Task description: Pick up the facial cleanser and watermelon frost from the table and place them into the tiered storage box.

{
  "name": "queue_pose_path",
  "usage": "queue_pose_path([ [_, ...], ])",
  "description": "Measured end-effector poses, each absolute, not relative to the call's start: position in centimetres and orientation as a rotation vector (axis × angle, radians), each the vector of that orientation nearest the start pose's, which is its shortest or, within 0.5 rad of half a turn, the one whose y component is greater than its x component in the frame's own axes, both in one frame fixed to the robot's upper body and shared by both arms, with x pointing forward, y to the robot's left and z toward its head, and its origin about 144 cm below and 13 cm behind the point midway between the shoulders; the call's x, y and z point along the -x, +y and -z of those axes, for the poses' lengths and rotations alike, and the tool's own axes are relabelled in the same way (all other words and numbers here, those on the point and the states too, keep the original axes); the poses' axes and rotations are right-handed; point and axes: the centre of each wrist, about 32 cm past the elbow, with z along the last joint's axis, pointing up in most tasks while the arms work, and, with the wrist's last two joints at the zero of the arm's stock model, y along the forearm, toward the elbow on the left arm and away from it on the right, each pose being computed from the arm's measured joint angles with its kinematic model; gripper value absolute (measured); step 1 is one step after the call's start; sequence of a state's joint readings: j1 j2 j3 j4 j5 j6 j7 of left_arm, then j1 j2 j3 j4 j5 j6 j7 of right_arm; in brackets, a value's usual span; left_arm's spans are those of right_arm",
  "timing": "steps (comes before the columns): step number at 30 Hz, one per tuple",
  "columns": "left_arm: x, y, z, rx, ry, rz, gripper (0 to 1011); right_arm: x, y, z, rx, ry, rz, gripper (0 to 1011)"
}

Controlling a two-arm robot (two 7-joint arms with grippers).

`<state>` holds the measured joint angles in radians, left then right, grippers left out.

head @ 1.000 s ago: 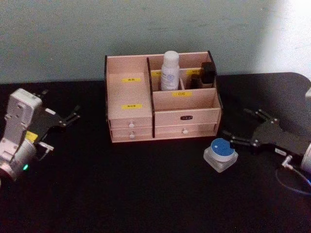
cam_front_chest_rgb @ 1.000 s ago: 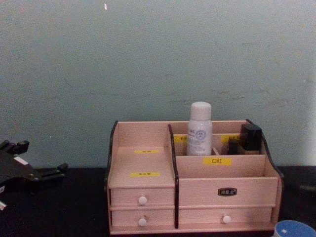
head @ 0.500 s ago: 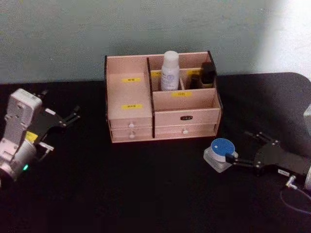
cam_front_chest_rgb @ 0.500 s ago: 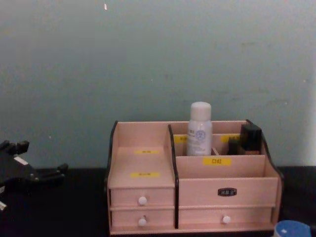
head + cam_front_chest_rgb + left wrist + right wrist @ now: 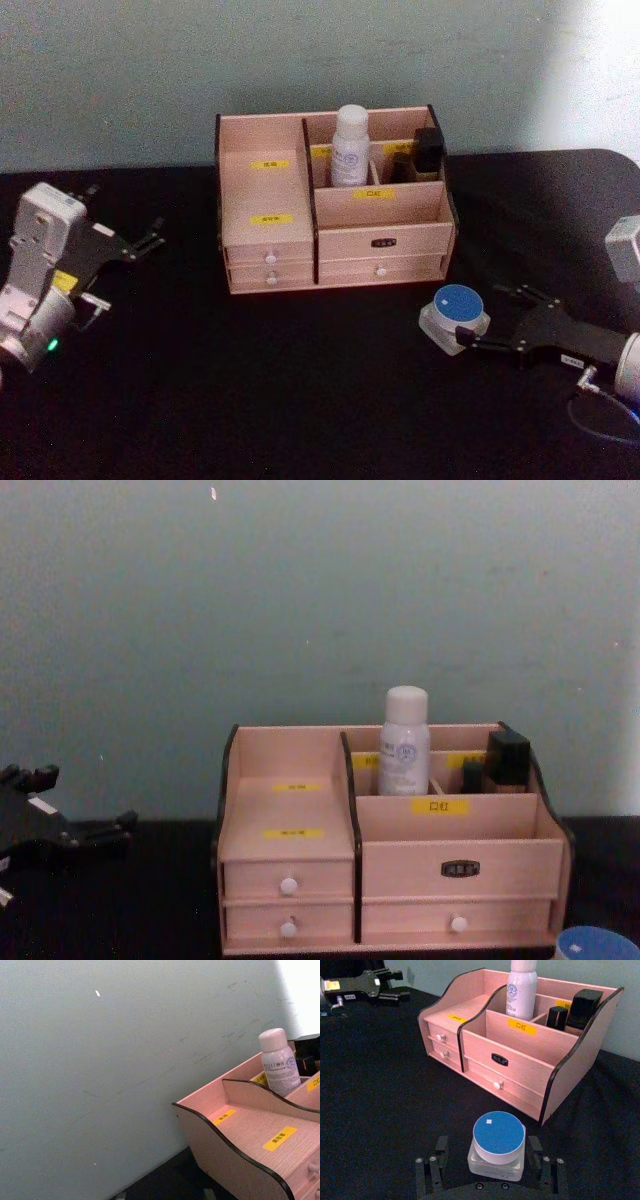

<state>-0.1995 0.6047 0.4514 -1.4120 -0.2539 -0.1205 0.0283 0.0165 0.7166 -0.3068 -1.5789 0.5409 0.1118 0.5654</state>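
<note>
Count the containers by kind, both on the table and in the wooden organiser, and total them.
White cylindrical plastic bottle: 1
Clear square jar with blue round lid, between right gripper's open fingers: 1
Black boxy containers: 2
Total: 4

Dim, flat room light. Washed-out bright patch on the wall (image 5: 600,70) at the robot's right, so light comes from that side. Black surface (image 5: 300,400) swallows shadows. Tiered storage box (image 5: 265,190) is softly lit, its back compartments shaded.
</note>
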Motion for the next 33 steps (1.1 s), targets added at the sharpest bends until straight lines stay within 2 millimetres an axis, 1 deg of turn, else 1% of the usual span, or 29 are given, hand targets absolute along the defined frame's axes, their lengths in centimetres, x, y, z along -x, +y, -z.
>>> queue_pose_path([
  [18, -48.9, 31.0, -114.0, -0.304, -0.285, -1.248, 1001, -45.8, -34.3, -115.1, 0.319, 0.158, 0.746, 1000],
  [33, -48.9, 31.0, -114.0, -0.304, -0.285, -1.248, 1001, -47.2, -34.0, -114.6, 0.344, 0.152, 0.763, 1000],
])
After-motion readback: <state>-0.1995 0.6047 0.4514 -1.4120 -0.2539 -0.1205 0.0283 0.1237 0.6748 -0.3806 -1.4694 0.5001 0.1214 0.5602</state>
